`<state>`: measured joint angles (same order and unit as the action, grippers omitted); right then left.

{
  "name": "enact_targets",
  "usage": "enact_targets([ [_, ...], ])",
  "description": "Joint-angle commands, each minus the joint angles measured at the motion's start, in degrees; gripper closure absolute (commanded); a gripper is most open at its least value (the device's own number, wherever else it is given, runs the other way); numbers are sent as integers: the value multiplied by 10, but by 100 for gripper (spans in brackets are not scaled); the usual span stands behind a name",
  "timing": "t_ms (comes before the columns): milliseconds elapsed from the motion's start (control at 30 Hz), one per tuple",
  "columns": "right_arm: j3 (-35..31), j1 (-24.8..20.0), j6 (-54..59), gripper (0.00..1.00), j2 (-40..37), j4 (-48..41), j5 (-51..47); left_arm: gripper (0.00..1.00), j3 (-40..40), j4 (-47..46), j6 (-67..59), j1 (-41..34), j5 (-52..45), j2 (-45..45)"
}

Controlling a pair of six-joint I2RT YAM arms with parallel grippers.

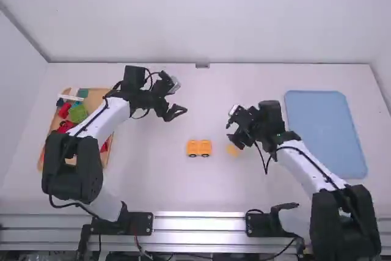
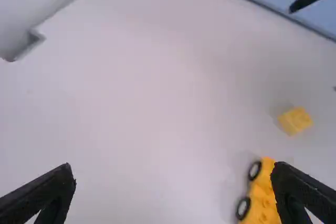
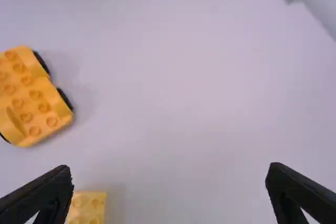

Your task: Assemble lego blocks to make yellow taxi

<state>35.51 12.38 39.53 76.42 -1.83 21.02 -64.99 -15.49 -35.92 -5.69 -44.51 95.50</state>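
The yellow wheeled base [image 1: 199,148] stands on the tabletop [image 1: 165,178], the small yellow block [image 3: 86,207] near it. The left gripper [image 1: 175,112] and right gripper [image 3: 169,192] are both spread and empty. Descending off-centre, a right finger could land on the block or shove it into the base.

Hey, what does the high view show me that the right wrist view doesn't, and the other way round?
From the high view: the wooden tray with colored blocks, the blue tray, and the left claw over the table.

From the right wrist view: the round studs on top of the yellow wheeled base and of the small yellow block.

Shared: that base with black wheels, the small block apart from it on the table, and the right claw, which is open and empty.
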Motion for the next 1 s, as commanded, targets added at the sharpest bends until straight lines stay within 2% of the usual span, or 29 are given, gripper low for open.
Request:
enact_targets([
  [0, -64, -3, -81, 2, -21, 52, 22, 1, -5, -20, -101, -7, -46, 2],
  [133, -145, -3, -78, 2, -25, 153, 60, 1, 15, -16, -122, -7, -52, 2],
  [233, -207, -15, -63, 1, -7, 243, 129, 1, 28, -16, -157, -7, -94, 2],
  [400, -240, -60, -61, 1, 54, 337, 176, 1, 36, -1, -160, -7, -123, 2],
  [467, -243, -84, -37, 2, 104, 372, 202, 1, 36, -1, -161, -7, -135, 2],
  [533, -242, -95, -4, 7, 143, 389, 216, 1, 36, -5, -160, -7, -135, 2],
  [667, -243, -107, 10, 9, 201, 443, 245, 1, 36, -10, -160, -5, -136, 2],
  [767, -243, -109, 18, 22, 242, 473, 240, 1, 36, -4, -126, -8, -135, 2],
  [867, -243, -108, 37, 31, 257, 475, 240, 1, 36, -3, -119, -5, -136, 2],
  [967, -243, -109, 43, 45, 269, 476, 223, 1, 36, -4, -119, -11, -136, 2],
])
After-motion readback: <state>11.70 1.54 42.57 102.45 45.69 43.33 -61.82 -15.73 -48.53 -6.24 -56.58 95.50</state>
